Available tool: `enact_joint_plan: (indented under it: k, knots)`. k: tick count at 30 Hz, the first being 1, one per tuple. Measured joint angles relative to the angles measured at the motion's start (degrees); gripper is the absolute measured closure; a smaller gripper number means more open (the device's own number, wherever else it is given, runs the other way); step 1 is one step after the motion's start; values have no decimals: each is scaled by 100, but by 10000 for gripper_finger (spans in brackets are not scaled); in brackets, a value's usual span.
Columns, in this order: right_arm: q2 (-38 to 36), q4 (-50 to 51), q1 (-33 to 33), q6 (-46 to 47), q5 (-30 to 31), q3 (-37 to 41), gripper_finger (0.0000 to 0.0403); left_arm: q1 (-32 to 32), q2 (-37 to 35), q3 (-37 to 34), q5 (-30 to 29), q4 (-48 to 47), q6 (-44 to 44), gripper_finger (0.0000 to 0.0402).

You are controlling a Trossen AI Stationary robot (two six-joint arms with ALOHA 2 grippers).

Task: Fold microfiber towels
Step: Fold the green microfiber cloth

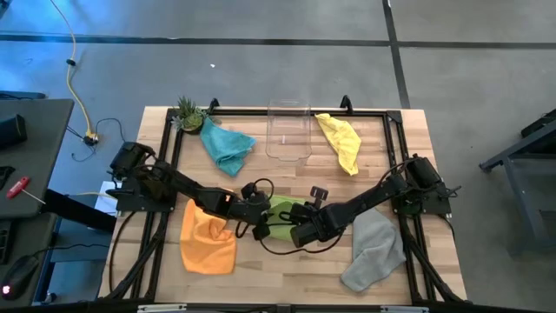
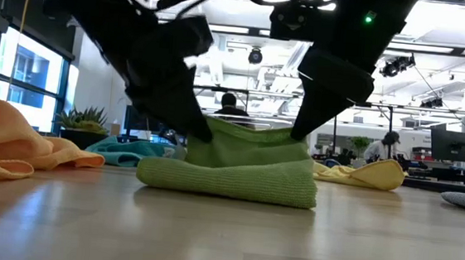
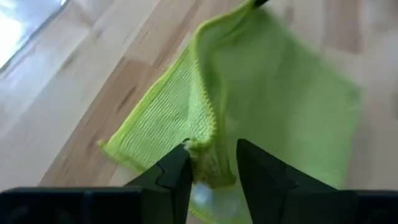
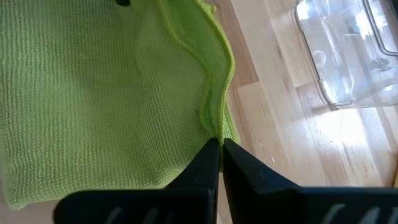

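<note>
Two hands meet over the soft lime green towel (image 1: 280, 217): left hand (image 3: 212, 180) parted around its edge, right hand (image 4: 220, 163) pinching it; orange towel (image 1: 208, 238) and grey towel (image 1: 375, 248) lie beside.

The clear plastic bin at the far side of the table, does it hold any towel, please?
No, the clear plastic bin shows only bare wood through it; the yellow microfiber towel lies beside it.
</note>
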State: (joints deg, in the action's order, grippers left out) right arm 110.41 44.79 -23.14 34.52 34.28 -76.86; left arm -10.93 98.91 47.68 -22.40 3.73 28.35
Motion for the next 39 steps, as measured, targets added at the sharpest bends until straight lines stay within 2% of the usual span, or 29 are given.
enact_joint_plan:
  k: [11,19,26,32,35,39]
  knots:
    - [0,-13,0,-2,-2,0,400,-370,-569,0,-549,-633,-8,259]
    - [0,-11,20,-94,-10,0,400,-636,-568,0,-874,-902,10,278]
    - [0,-11,31,-119,-28,0,400,-577,-568,0,-993,-1415,191,294]
    - [0,-67,73,9,-27,-2,398,-547,-667,1,-953,-1553,16,262]
    - [0,-131,126,3,5,-4,378,-575,-689,2,-910,-1661,-3,243]
    - [0,-133,188,4,197,-7,322,-624,-730,-30,-951,-1746,-43,235]
